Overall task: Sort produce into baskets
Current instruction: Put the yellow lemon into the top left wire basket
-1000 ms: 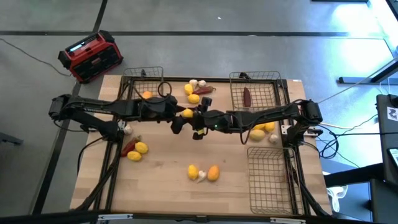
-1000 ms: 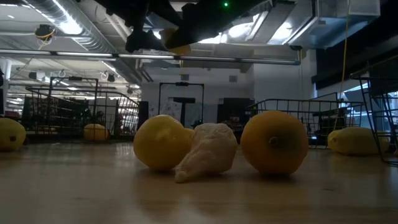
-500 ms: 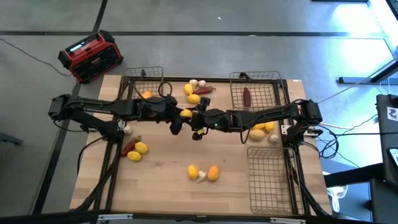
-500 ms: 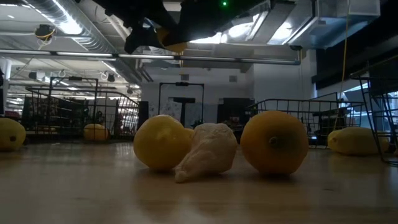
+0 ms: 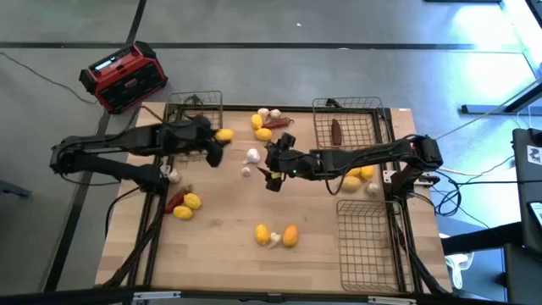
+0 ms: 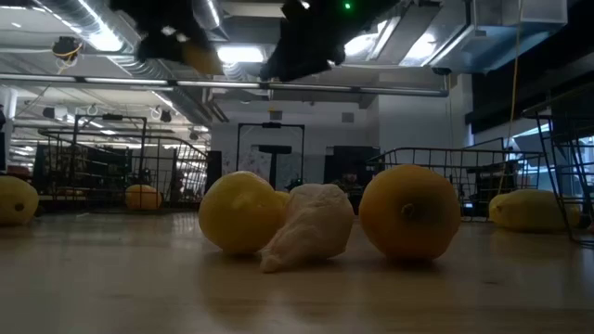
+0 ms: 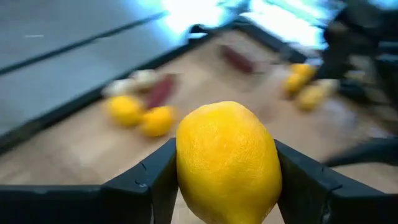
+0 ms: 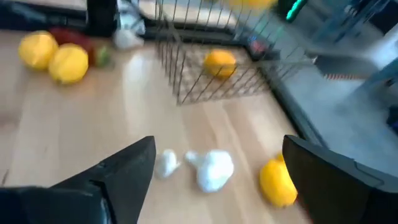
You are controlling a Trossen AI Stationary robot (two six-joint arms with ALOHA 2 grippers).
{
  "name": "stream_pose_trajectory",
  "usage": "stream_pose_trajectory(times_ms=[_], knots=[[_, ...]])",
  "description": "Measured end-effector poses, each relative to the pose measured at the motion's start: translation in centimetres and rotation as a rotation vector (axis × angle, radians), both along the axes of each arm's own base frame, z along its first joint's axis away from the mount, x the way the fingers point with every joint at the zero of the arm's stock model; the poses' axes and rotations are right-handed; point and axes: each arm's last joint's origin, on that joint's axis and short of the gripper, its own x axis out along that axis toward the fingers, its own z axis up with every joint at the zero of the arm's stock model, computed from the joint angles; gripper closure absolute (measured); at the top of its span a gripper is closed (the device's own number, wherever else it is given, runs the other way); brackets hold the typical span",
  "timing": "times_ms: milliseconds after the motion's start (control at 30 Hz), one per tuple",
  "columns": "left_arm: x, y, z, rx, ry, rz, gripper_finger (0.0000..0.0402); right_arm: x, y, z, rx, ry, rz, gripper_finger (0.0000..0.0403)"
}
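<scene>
My left gripper (image 5: 218,140) is shut on a yellow lemon (image 5: 224,135) (image 7: 227,162), held in the air by the right edge of the far left basket (image 5: 195,110); an orange fruit (image 8: 219,62) lies in that basket. My right gripper (image 5: 269,161) stands open over the table's middle with nothing between its fingers (image 8: 214,186). Just left of it, two white garlic bulbs (image 5: 252,155) (image 8: 214,169) rest on the wood. The far right basket (image 5: 347,127) holds a dark red piece (image 5: 337,131). The near right basket (image 5: 366,241) stands in front of it. My left gripper pinches the lemon by its two opposite sides (image 7: 186,168) between its two fingers. The fingers slant down from the table's left side. The lemon is lifted clear of the table, blurred high up in the low view (image 6: 195,56).
A red-and-black box (image 5: 123,76) sits beyond the far left corner. Produce lies in groups: at the far middle (image 5: 267,123), at the left (image 5: 185,203), near the front (image 5: 277,235) and beside the right arm (image 5: 356,178).
Both grippers met over the table's middle at the lemon. My left gripper shut on it and my right gripper opened and let go. My left gripper then drew back toward the far left basket with the lemon, uncovering the two garlic bulbs.
</scene>
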Motion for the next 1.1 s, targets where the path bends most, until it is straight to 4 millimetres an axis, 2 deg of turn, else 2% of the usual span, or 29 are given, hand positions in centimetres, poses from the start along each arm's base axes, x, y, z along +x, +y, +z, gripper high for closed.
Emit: stream_pose_trajectory(times_ms=[200, 367, 567, 733, 1100], knots=[[-4.4, 1.5, -0.4, 0.028, 0.159, 0.250, 0.0190, -0.2, 0.0, -1.5, 0.089, 0.080, -0.027, 0.0057], [-5.9, 2.9, -1.2, 0.003, 0.293, 0.379, 0.0189, 0.6, 0.1, -3.2, 0.098, 0.115, -0.029, 0.0057], [-6.1, 4.8, -2.4, -0.046, 0.443, 0.457, 0.0188, 1.4, -0.1, -5.8, 0.123, 0.176, -0.030, 0.0056], [-5.2, 6.5, -3.7, -0.143, 0.521, 0.417, 0.0188, 1.9, -0.1, -7.3, 0.201, 0.208, -0.005, 0.0056], [-3.8, 10.3, -7.3, -0.265, 0.749, 0.308, 0.0188, 1.9, -0.1, -7.6, 0.210, 0.220, -0.002, 0.0056]])
